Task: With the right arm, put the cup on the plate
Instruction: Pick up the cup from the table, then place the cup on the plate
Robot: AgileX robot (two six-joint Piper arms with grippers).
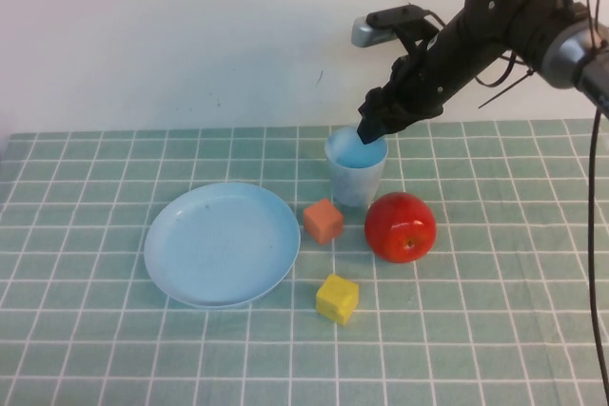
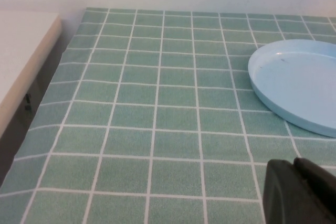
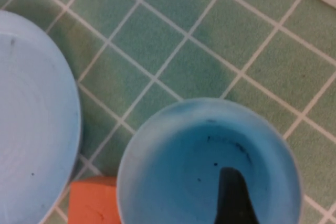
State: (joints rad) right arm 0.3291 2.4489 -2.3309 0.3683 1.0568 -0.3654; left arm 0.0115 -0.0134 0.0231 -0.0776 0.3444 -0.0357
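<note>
The light blue cup (image 1: 356, 173) stands upright on the green checked cloth, behind a red apple (image 1: 401, 226). The light blue plate (image 1: 222, 242) lies to its left, with nothing on it. My right gripper (image 1: 373, 130) reaches down from the right to the cup's far rim. It is open, with one black finger (image 3: 231, 195) inside the cup (image 3: 173, 161); the other finger is out of view. The plate's edge shows in the right wrist view (image 3: 31, 129). My left gripper (image 2: 294, 167) is shut and empty, high over the cloth near the plate (image 2: 299, 85).
An orange cube (image 1: 324, 222) sits between the cup and the plate, and also shows in the right wrist view (image 3: 94, 203). A yellow cube (image 1: 338, 299) lies in front of them. A white wall stands behind the table.
</note>
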